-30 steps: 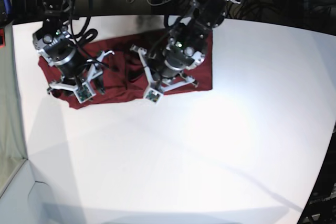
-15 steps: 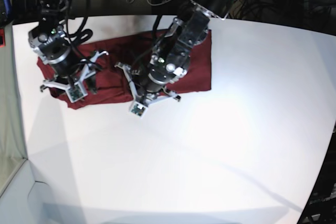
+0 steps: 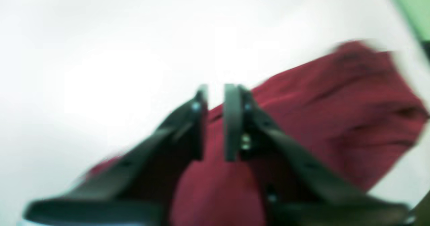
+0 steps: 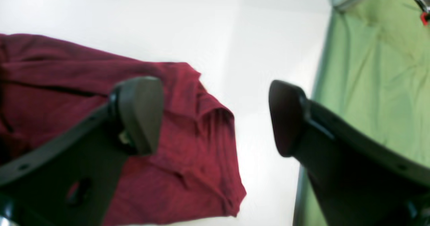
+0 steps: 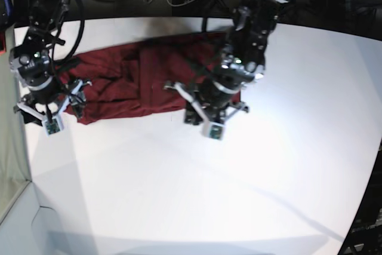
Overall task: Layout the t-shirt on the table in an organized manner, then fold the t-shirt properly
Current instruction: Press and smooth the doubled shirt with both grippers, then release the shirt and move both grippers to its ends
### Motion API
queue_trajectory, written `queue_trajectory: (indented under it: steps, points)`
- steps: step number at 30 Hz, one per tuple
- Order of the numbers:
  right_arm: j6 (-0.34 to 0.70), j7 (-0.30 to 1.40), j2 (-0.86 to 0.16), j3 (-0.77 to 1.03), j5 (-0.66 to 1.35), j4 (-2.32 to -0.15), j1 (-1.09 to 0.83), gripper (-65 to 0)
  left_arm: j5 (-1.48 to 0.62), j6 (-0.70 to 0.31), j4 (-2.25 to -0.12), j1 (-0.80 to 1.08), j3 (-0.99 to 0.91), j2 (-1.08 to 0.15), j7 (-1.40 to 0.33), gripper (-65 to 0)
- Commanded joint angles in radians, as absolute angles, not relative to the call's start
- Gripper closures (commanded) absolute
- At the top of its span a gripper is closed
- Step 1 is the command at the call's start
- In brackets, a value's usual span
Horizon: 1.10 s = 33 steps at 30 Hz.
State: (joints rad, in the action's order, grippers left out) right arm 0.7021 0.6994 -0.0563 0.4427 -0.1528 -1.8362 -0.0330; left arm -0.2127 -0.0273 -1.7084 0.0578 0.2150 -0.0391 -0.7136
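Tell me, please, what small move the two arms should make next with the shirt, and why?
Probably lower the right gripper onto the crumpled end of the t-shirt beside it and draw that out flat. Its jaws stand wide open and empty, and the cloth there lies bunched on the table. The left gripper is only slightly parted above the fabric.

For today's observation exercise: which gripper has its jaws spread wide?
The right gripper: a wide gap, nothing between its fingers. The left gripper shows only a narrow slit above the t-shirt.
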Motion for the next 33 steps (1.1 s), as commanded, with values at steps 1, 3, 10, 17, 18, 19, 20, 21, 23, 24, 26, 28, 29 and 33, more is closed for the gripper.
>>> queue_trajectory:
  steps: [1,3,10,17,18,19,20,21,23,24,26,28,29,33]
  points:
    - [0.698,0.696,-0.064,0.450,-0.145,-1.834,-0.019,-49.9,-0.254,-0.038,-1.730,0.071,0.191,-0.051,-0.716,-16.1]
    - [0.698,0.700,-0.064,0.463,-0.145,-1.793,-0.002,-49.9,-0.306,-0.042,-1.724,0.104,0.139,-0.097,-0.728,-20.9]
    - [0.698,0.694,-0.070,0.464,-0.145,-1.659,0.031,-49.9,-0.383,-0.042,-1.718,0.153,0.071,-0.173,-0.734,-24.0]
    - [0.698,0.694,-0.110,0.549,-0.145,-1.543,0.081,-49.9,-0.381,-0.042,-1.716,0.153,0.073,-0.176,-0.736,-24.0]
    - [0.698,0.694,-0.117,0.559,-0.145,-1.521,0.084,-49.9,-0.381,-0.042,-1.710,0.153,0.073,-0.176,-0.734,-24.0]
    - [0.698,0.694,-0.119,0.562,-0.145,-1.501,0.088,-49.9,-0.381,-0.042,-1.699,0.153,0.073,-0.176,-0.736,-24.0]
    - [0.698,0.694,-0.120,0.570,-0.145,-1.489,0.088,-49.9,-0.381,-0.042,-1.692,0.150,0.073,-0.176,-0.736,-24.0]
    - [0.698,0.694,-0.124,0.578,-0.145,-1.481,0.088,-49.9,-0.381,-0.042,-1.682,0.148,0.073,-0.176,-0.736,-24.0]
    - [0.698,0.694,-0.133,0.576,-0.143,-1.481,0.082,-49.9,-0.381,-0.042,-1.673,0.148,0.077,-0.176,-0.731,-24.0]
    - [0.698,0.694,-0.130,0.576,-0.143,-1.481,0.081,-49.9,-0.381,-0.042,-1.669,0.148,0.079,-0.176,-0.731,-24.0]
    - [0.698,0.694,-0.127,0.576,-0.143,-1.481,0.077,-49.9,-0.381,-0.042,-1.667,0.148,0.079,-0.176,-0.730,-24.0]
    - [0.698,0.694,-0.116,0.576,-0.143,-1.468,0.077,-49.9,-0.381,-0.042,-1.667,0.148,0.079,-0.176,-0.730,-24.0]
    - [0.698,0.694,-0.111,0.576,-0.143,-1.454,0.077,-49.9,-0.381,-0.042,-1.667,0.147,0.079,-0.176,-0.730,-24.0]
    - [0.698,0.694,-0.107,0.576,-0.143,-1.411,0.077,-49.8,-0.381,-0.042,-1.667,0.145,0.074,-0.176,-0.730,-24.0]
